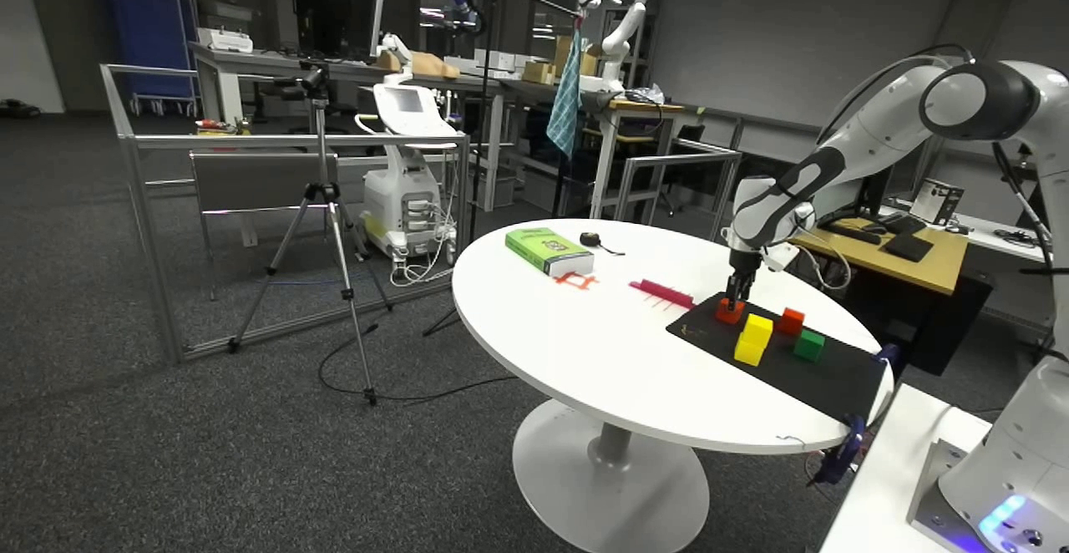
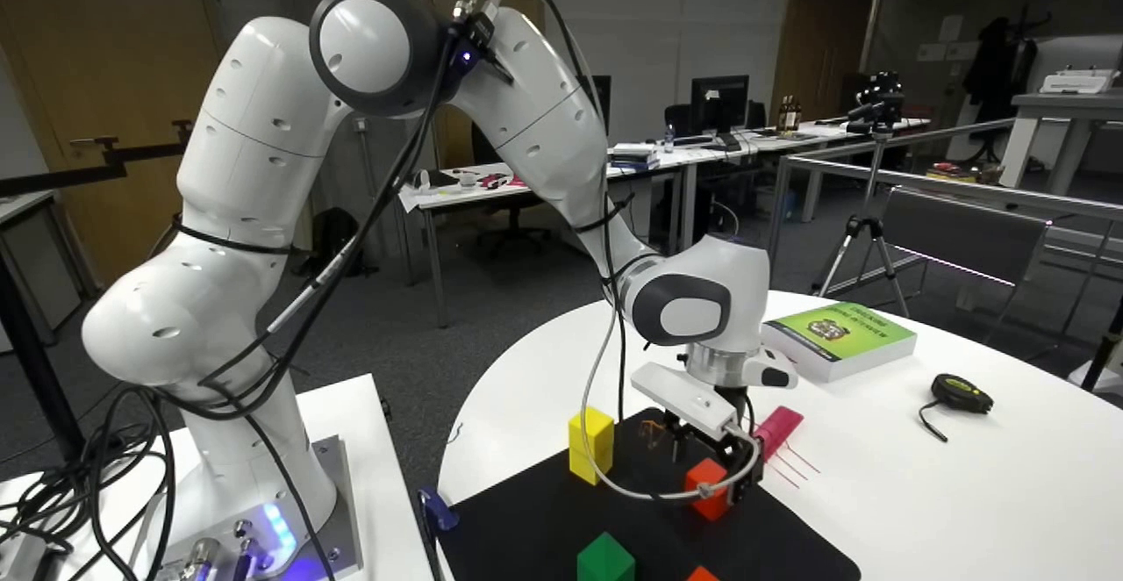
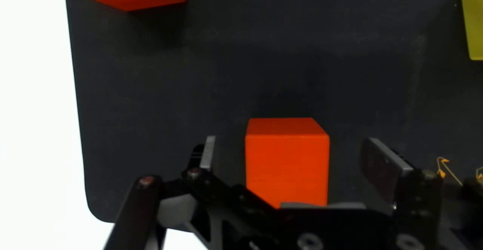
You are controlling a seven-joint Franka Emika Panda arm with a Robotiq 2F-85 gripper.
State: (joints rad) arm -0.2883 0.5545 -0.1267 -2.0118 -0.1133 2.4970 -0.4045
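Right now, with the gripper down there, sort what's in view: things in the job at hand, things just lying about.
In the job:
the open gripper
the red block between its jaws
the black mat beneath
probably the other red block, green block and yellow blocks

Apparently just lying about:
green book
tape measure
magenta piece
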